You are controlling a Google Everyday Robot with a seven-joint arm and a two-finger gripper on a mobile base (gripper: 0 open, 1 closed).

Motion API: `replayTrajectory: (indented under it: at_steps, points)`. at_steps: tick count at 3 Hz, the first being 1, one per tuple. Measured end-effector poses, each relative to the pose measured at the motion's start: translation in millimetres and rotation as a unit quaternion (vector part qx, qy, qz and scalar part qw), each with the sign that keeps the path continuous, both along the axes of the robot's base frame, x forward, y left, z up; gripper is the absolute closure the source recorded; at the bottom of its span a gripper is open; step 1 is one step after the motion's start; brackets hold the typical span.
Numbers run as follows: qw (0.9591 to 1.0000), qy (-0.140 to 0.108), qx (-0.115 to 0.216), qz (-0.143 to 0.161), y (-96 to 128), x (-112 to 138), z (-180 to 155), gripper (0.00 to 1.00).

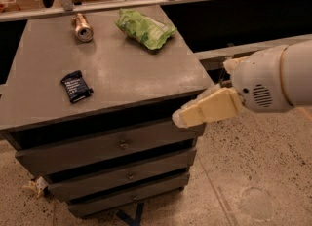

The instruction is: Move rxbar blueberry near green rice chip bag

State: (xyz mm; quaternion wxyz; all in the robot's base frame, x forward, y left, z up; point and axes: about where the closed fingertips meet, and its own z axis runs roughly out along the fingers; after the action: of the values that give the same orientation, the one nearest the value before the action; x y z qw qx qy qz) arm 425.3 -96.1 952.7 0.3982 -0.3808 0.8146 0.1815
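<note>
While the cream-coloured gripper (181, 118) hangs at the grey desk's (146, 74) front right corner, the small, flat, dark navy rxbar blueberry (76, 86) lies well apart to its left. The wrinkled, glossy green rice chip bag (145, 28) sits beyond it, at the back edge.

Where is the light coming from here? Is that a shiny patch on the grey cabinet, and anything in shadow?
Camera view: warm light, seemingly from overhead, leaves a soft sheen on the cabinet top between the green rice chip bag and the rxbar blueberry; the can glints; the drawer gaps lie in deep shadow; the gripper, by the cabinet's front right corner, is brightly lit.
</note>
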Motion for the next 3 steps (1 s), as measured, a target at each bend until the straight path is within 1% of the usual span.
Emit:
replayTrajectory:
  at_steps: [1, 2, 3]
  points:
    - [0.9983, -0.033, 0.046, -0.016, 22.8, 20.4, -5.2, 0.0]
    - [0.997, -0.046, 0.054, -0.029, 23.7, 27.7, 2.3, 0.0]
    - [0.9961, -0.035, 0.066, -0.045, 33.6, 15.2, -6.9, 0.0]
